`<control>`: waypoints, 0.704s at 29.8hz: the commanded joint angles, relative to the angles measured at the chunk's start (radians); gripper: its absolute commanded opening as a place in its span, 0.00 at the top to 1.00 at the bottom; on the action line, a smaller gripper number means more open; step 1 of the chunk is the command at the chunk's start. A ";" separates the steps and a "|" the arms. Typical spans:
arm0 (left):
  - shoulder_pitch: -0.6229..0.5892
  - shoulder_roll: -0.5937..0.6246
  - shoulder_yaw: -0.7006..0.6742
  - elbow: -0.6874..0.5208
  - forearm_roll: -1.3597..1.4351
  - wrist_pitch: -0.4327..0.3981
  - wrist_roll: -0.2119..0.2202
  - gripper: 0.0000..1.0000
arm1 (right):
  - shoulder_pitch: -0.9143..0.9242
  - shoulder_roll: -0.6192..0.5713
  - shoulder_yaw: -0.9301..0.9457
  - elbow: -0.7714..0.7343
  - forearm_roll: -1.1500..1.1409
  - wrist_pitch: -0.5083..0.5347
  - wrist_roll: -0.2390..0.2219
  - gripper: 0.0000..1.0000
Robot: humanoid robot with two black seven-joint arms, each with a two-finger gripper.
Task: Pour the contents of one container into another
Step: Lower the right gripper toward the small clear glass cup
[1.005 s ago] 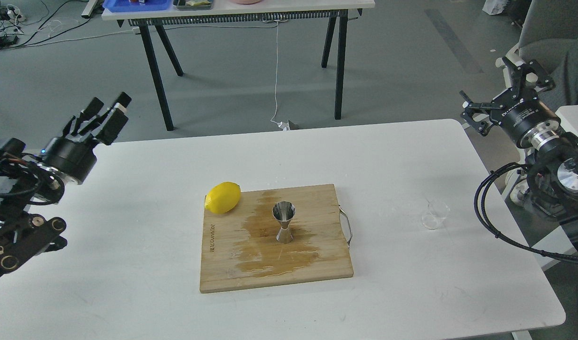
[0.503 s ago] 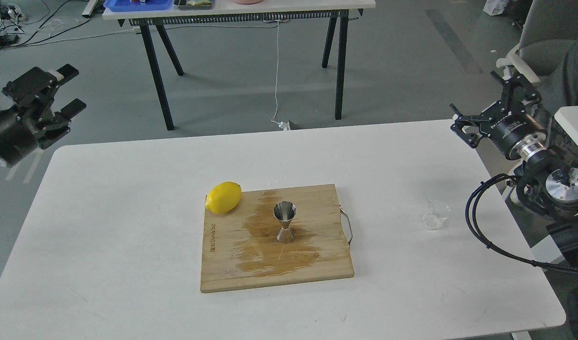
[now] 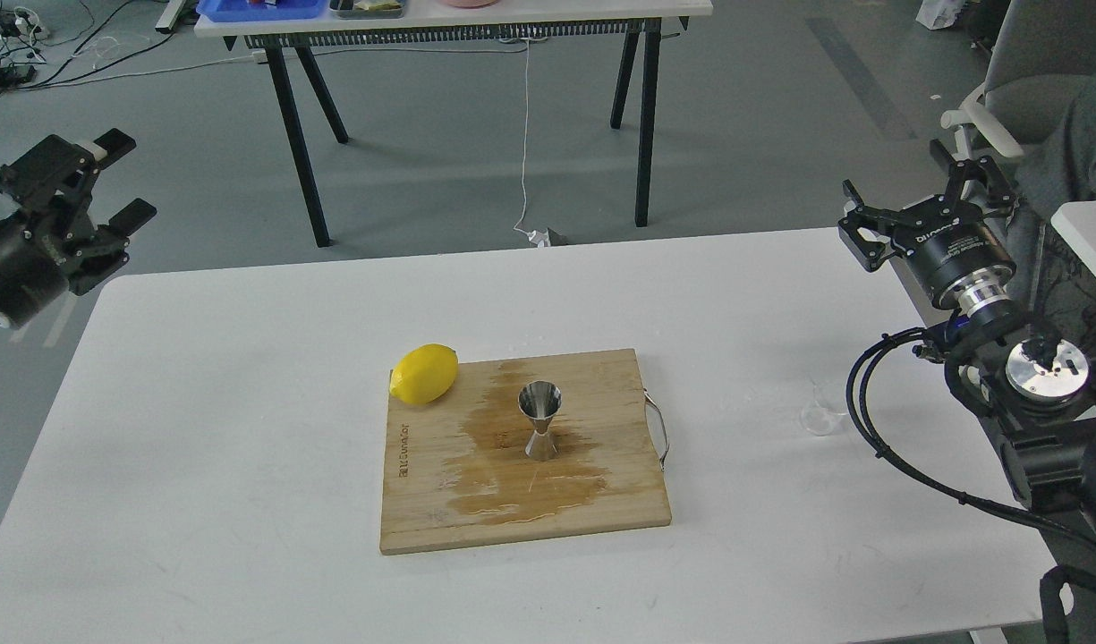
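Glass cup (image 3: 823, 413) upright on the white table (image 3: 243, 402), near the right edge, well apart from the board (image 3: 440, 501) and partly crossed by a black cable (image 3: 870, 438) of the right arm. Jigger (image 3: 539, 419) upright at the middle of the wooden board, standing in a dark wet patch (image 3: 521, 487) that spreads across the wood toward the near edge. Lemon (image 3: 424, 373) at the board's far left corner, overhanging the edge. Metal handle (image 3: 658, 434) on the board's right side. Right gripper (image 3: 925, 199) raised above the table's far right corner, fingers spread wide, holding nothing, well apart from the cup. Left gripper (image 3: 118, 179) off beyond the table's far left corner, over the floor, fingers parted, also holding nothing. Second table (image 3: 458, 18) with black legs farther back, a blue tray (image 3: 257, 9) on it, a white cord (image 3: 523, 134) hanging down to the floor.
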State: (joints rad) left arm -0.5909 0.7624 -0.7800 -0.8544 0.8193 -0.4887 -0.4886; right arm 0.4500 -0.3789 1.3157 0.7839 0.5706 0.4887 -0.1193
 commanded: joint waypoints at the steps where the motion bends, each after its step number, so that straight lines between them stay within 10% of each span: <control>1: 0.023 -0.024 0.001 0.000 -0.012 0.000 0.000 0.00 | -0.123 -0.029 0.089 0.144 0.086 0.000 0.000 0.02; 4: 0.028 -0.041 0.001 0.000 -0.012 0.000 0.000 0.00 | -0.236 -0.063 0.173 0.288 0.090 -0.008 -0.002 0.03; 12: 0.037 -0.054 0.001 0.000 -0.014 0.000 0.000 0.00 | -0.419 -0.130 0.333 0.505 0.092 -0.680 -0.032 0.03; 21: 0.054 -0.066 0.002 0.001 -0.012 0.000 0.000 0.00 | -0.525 -0.193 0.284 0.545 0.089 -0.910 -0.092 0.03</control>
State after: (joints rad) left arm -0.5391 0.6973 -0.7792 -0.8544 0.8056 -0.4887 -0.4887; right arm -0.0409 -0.5462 1.6241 1.3129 0.6601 -0.3879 -0.1970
